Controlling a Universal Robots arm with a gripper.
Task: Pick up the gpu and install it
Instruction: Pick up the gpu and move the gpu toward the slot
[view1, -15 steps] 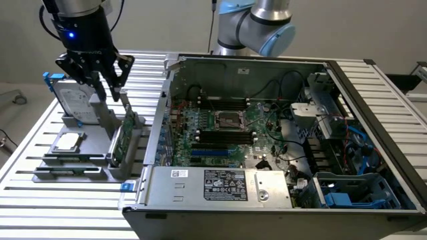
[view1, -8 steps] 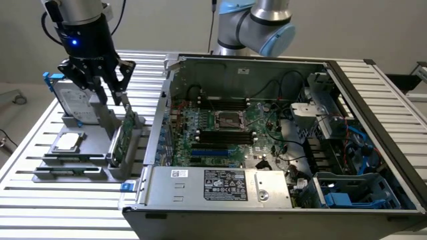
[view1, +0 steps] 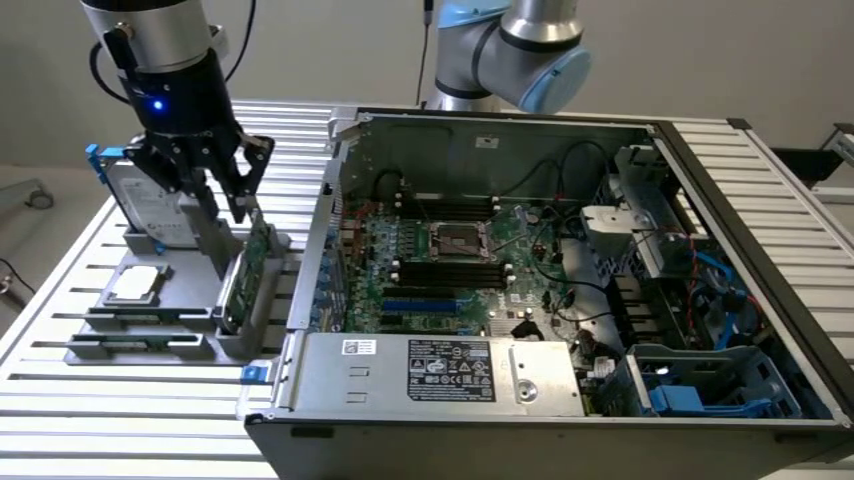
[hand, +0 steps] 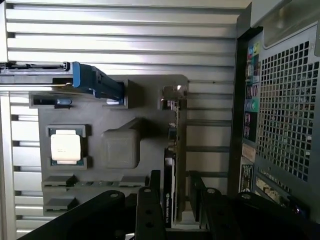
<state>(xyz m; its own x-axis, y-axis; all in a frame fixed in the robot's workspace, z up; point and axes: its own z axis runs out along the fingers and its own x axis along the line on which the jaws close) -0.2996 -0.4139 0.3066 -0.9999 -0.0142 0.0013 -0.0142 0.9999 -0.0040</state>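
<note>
On gray holder (view1: 194, 270), gpu (view1: 250, 275) stands upright, edge lined up between jaws partly open, nothing gripped.

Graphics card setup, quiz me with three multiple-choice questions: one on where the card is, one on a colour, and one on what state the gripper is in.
1. Where is the graphics card?
A. Held up in the air
B. Standing on edge in the grey holder
C. Lying flat on the floor

2. What colour are the rails on the hard drive?
A. Blue
B. Red
C. Yellow

3. What state is the gripper in?
A. Shut on the card
B. Shut on nothing
C. Open above the card

Answers:
1. B, the card stands upright in a slot of the holder.
2. A, the blue rails show at the drive's edges.
3. C, in the wrist view a finger stands on each side of the card's top edge with a gap.
</note>
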